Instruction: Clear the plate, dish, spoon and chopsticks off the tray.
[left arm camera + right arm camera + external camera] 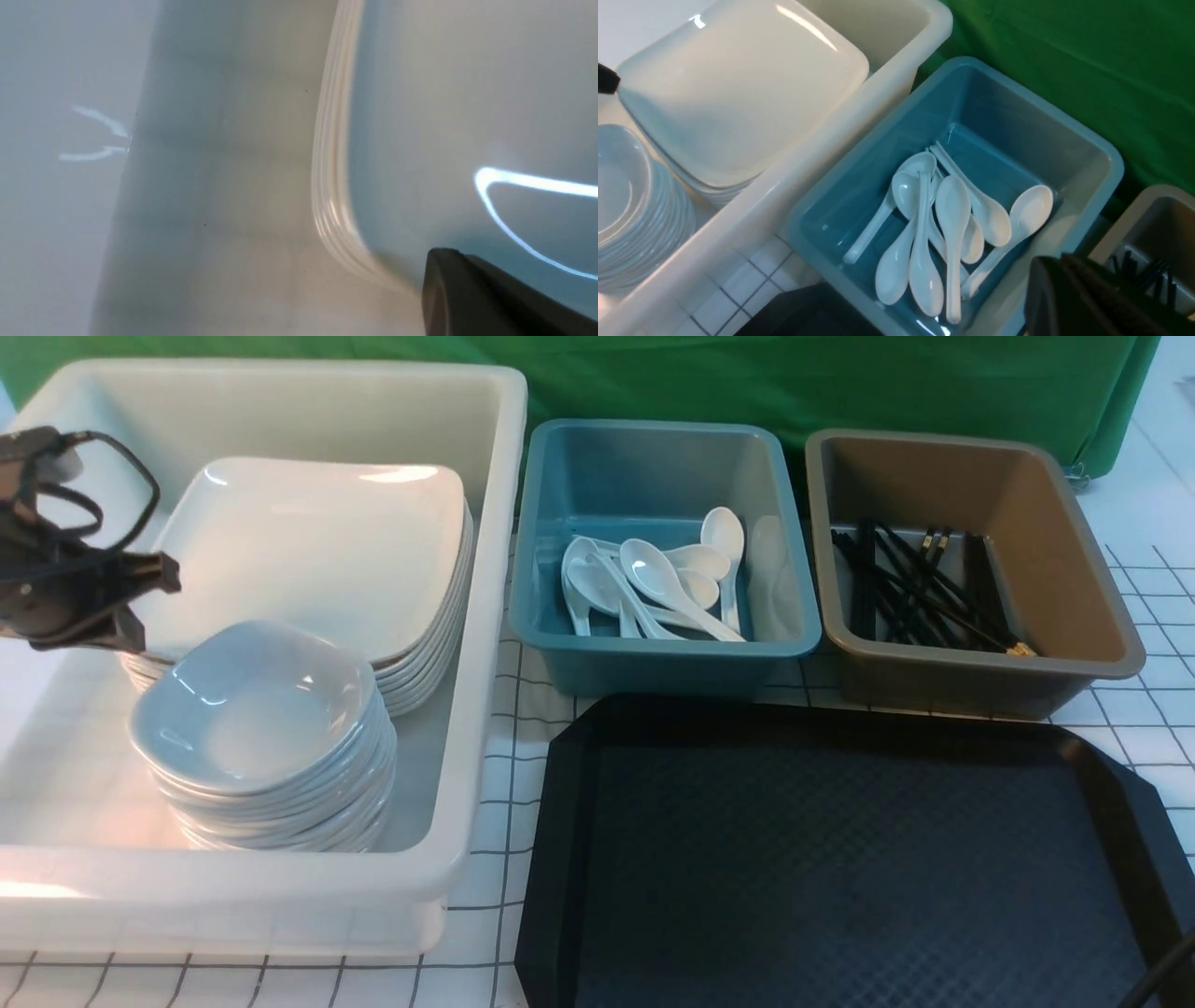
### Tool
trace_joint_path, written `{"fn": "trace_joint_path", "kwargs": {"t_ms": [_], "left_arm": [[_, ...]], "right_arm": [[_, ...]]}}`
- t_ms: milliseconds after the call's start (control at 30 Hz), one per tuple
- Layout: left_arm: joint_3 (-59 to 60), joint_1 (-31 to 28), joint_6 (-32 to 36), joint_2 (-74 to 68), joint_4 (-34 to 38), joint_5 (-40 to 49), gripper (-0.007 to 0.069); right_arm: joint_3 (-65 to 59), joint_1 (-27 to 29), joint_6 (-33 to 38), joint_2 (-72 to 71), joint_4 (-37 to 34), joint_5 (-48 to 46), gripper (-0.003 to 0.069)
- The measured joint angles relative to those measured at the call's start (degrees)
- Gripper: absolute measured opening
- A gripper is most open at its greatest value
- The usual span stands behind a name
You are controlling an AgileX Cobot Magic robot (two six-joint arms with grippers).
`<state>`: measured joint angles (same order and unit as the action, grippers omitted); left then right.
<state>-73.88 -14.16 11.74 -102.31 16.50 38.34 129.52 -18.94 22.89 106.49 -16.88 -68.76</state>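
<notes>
The big black rectangular plastic tray (840,859) with cut corners and a diamond-textured surface lies bare on the desk (504,803), which is covered in a white cloth with a dark grid. The large glossy white square plate (308,555) tops a stack of like plates inside the white plastic tub (280,896) to the tray's left, behind a stack of small rounded-square white dishes (257,709). White Chinese-style soup spoons (653,583) lie heaped in the blue tub (663,658) just behind the tray, and the thin black chopsticks (920,588) lie in the brown tub (980,672) beside it. The left gripper (140,602) hovers at the plate stack's left edge, its jaws parted and holding nothing. The right gripper (1087,298) is closed and empty, above the blue and brown tubs.
</notes>
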Motion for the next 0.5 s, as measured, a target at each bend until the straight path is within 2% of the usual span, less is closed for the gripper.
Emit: {"fn": "trace_joint_path", "kwargs": {"t_ms": [200, 333, 500], "left_arm": [[-3.3, 0.0, 0.3, 1.4, 0.0, 9.9, -0.0001], [-3.5, 0.3, 3.2, 8.6, 1.9, 11.5, -0.0001], [-3.8, 3.9, 7.2, 19.1, 5.0, 11.9, -0.0001]], "right_arm": [[0.0, 0.0, -1.4, -0.1, 1.1, -1.0, 0.0009], [0.0, 0.0, -8.3, -2.4, 7.6, -1.2, 0.0013], [0.0, 0.0, -10.7, -8.2, 15.1, -1.2, 0.0015]]}}
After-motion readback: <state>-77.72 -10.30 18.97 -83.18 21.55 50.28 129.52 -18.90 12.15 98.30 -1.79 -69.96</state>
